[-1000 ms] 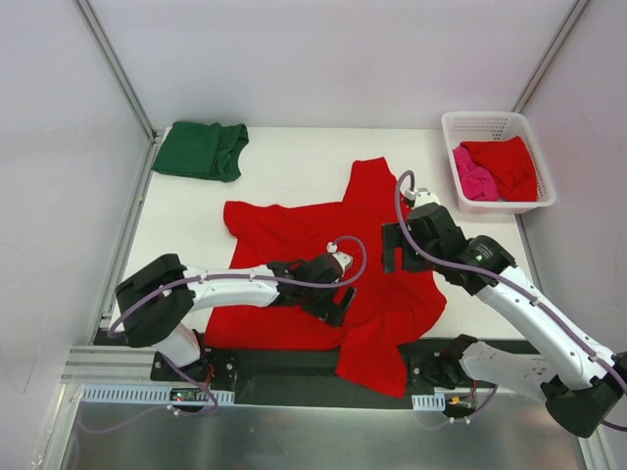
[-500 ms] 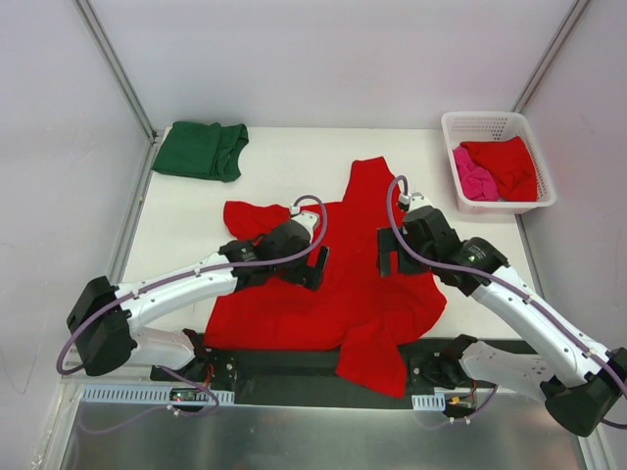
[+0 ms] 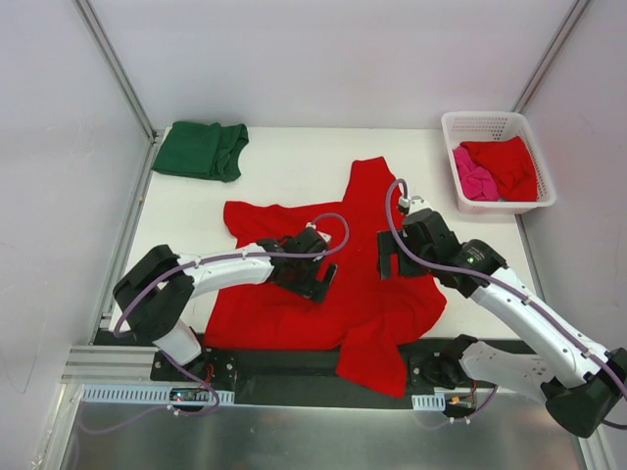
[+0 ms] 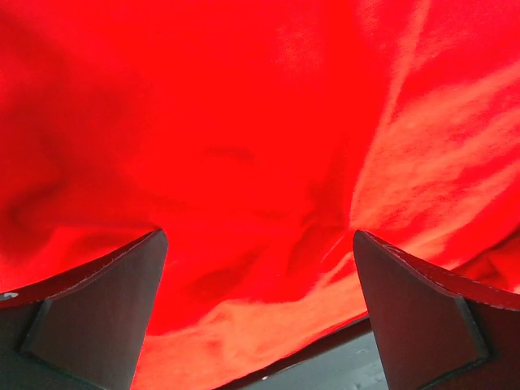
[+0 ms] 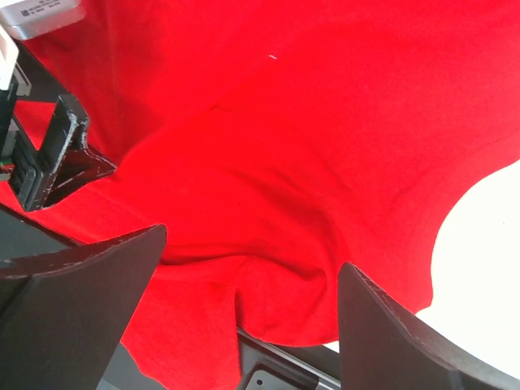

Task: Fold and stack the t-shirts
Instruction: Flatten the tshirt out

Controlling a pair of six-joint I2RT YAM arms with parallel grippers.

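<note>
On the bench (image 3: pixel 294 171), both claws hover wide open and empty over the spread red t-shirt (image 3: pixel 284 313).

From the left, we see one green t-shirt (image 3: pixel 201 150) folded at the far-left corner, well apart from the arms. In the middle lies the spread red t-shirt, its long axis apparently running left to right, its near sleeve drooping over the bench edge. The left claw (image 3: pixel 315 282) sits above its centre and the right claw (image 3: pixel 390 262) above its right side, farther from that edge, so the cloth lies straight below both. At the far right, one white basket (image 3: pixel 490 119) holds a crumpled red t-shirt (image 3: pixel 511 164) and a pink t-shirt (image 3: pixel 473 182). We count four shirts in all.
</note>
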